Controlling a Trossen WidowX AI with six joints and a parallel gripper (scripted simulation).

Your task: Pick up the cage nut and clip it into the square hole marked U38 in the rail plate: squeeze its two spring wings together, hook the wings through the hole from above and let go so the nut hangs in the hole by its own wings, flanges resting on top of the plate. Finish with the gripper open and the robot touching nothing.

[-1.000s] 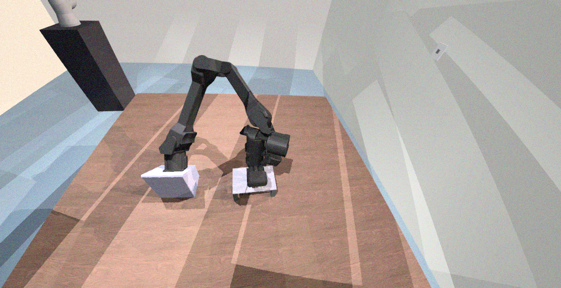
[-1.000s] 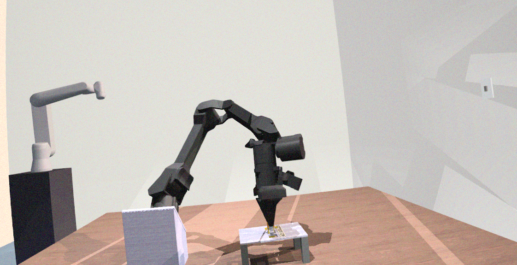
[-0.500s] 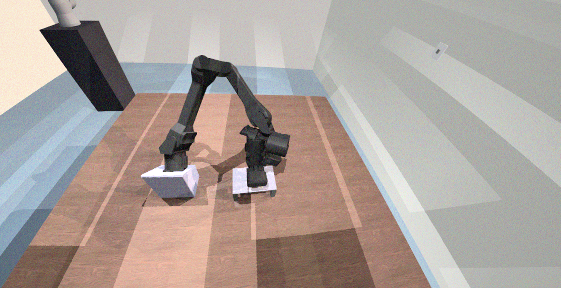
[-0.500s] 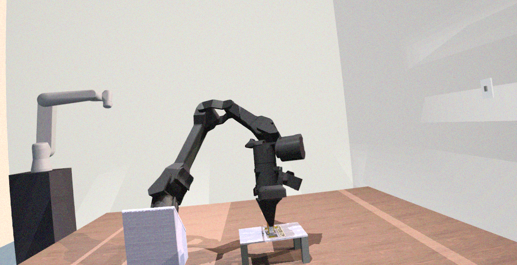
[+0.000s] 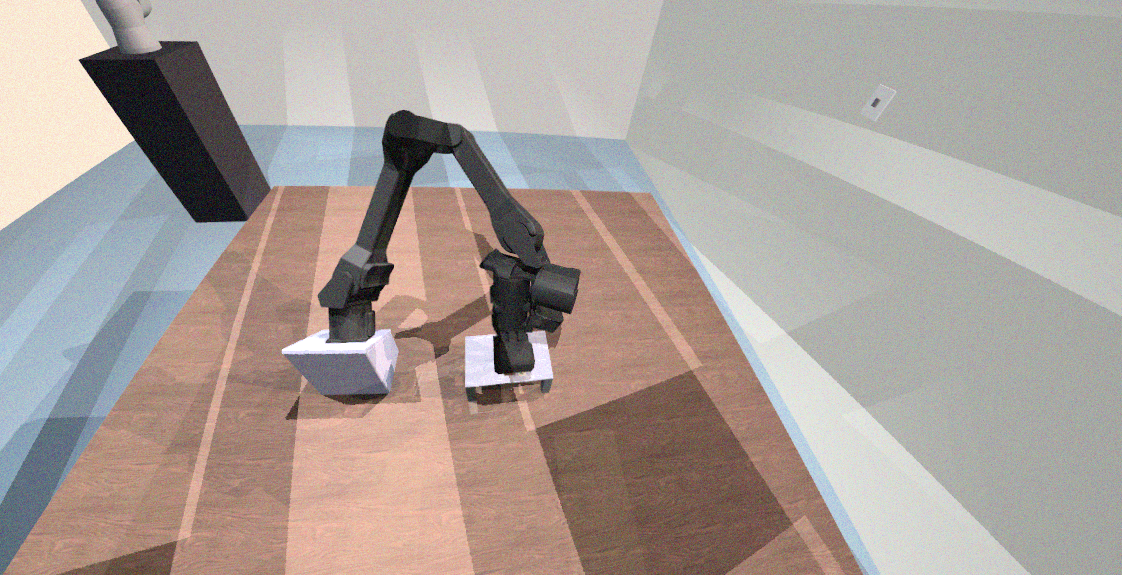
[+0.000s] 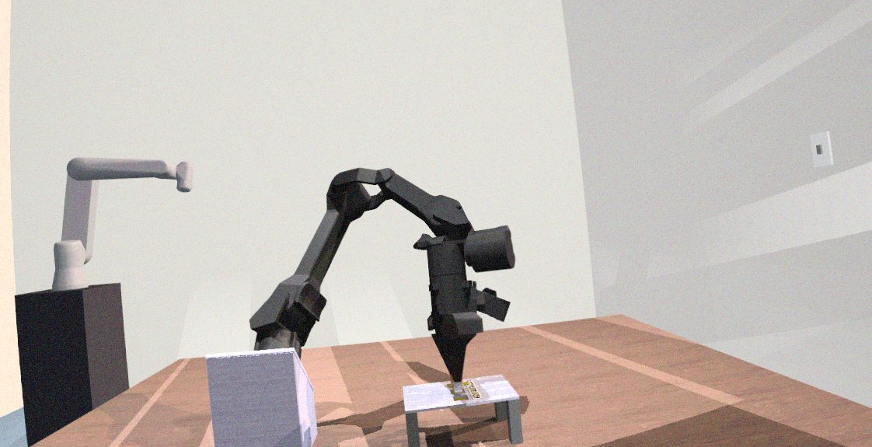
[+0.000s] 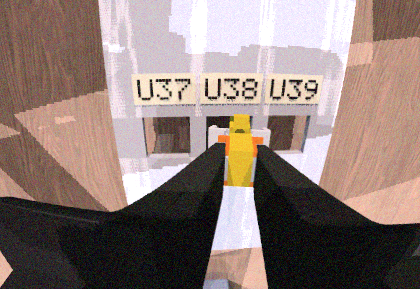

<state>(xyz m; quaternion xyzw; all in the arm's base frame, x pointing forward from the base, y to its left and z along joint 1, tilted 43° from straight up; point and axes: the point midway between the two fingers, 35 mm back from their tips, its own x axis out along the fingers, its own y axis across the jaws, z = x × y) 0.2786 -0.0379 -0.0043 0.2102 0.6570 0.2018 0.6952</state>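
Nut (image 6: 452, 383) (image 7: 240, 159) grasped in gripper (image 5: 514, 369) (image 6: 457, 380) (image 7: 239, 154), rail plate (image 5: 479, 360) (image 6: 422, 396) (image 7: 310, 23) beneath; likely light, with springy, maybe slippery wings; better to pinch evenly by both wings.

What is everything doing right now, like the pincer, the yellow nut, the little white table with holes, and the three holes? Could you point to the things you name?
Pincer (image 6: 457, 381) (image 7: 239, 154): shut on the yellow nut.
Yellow nut (image 7: 240, 160): squeezed between the fingers, at the U38 hole; can't tell how far in.
White table (image 5: 480, 363) (image 6: 423, 396) (image 7: 270, 23): standing upright on its legs.
U37 hole (image 7: 170, 135): nothing in it.
U38 hole (image 7: 216, 121): partly hidden by the nut.
U39 hole (image 7: 286, 135): nothing in it.
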